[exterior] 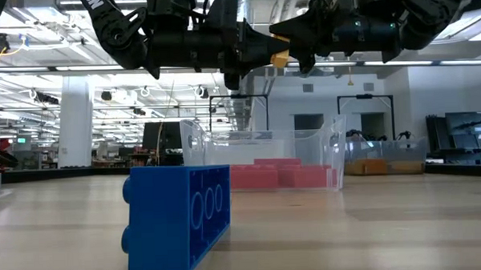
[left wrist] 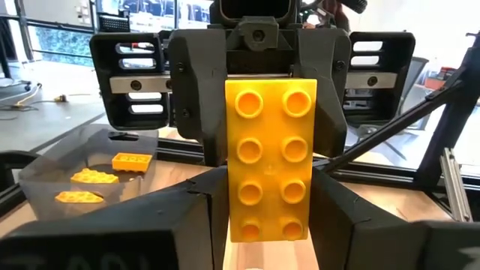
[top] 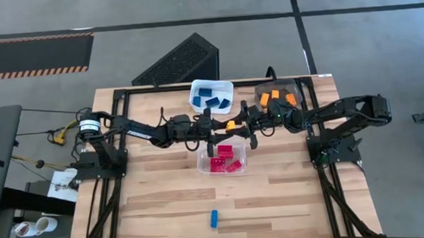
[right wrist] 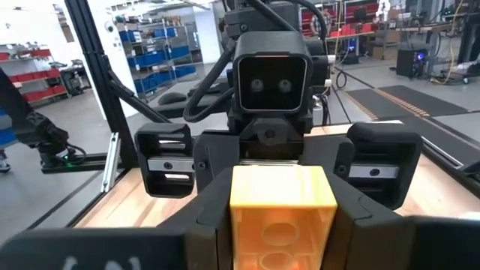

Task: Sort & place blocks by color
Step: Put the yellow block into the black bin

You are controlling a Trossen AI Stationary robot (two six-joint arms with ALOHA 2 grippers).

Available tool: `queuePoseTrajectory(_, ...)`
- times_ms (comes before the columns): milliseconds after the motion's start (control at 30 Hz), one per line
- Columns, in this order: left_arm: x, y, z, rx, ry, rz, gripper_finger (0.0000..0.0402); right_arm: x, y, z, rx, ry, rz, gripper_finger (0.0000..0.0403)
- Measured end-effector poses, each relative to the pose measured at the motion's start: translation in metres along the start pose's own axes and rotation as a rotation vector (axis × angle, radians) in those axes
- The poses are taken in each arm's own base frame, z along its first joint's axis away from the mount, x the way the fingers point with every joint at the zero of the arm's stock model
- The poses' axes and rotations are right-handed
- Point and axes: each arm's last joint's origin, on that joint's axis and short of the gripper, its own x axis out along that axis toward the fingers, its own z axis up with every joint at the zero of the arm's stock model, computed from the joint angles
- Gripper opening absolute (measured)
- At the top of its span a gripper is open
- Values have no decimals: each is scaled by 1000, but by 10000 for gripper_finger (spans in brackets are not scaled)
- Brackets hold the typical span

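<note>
Jaws of both grippers meet in mid-air above the tabletop (top: 173, 202), gripping one yellow-orange brick (top: 230, 124) from opposite ends: the left gripper (top: 214, 125) and the right gripper (top: 246, 122) are each closed on it. Below them sits a clear bin (top: 203, 162) holding red bricks (top: 225, 160). A white bin (top: 194, 93) holds blue bricks (top: 212, 98), a grey bin (top: 260, 88) orange bricks (top: 277, 97). One blue brick (top: 214, 218) lies alone near the front edge.
</note>
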Motion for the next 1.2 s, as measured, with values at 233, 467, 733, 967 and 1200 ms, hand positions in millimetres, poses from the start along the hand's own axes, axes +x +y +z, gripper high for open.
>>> queuePoseTrajectory(233,0,2,-2,-80,16,89,159,-3,-6,-1,6,18,-25,151)
queuePoseTrajectory(467,-1,6,-8,-90,79,137,232,-15,-20,0,24,65,-59,144)
queuePoseTrajectory(733,-7,7,-1,-88,138,175,267,-57,-37,3,17,30,-193,158)
queuePoseTrajectory(967,-9,7,2,-84,133,194,265,-115,-68,-24,82,36,-705,149)
queuePoseTrajectory(1200,-9,7,2,-83,131,205,265,-149,-88,-49,159,91,-975,165)
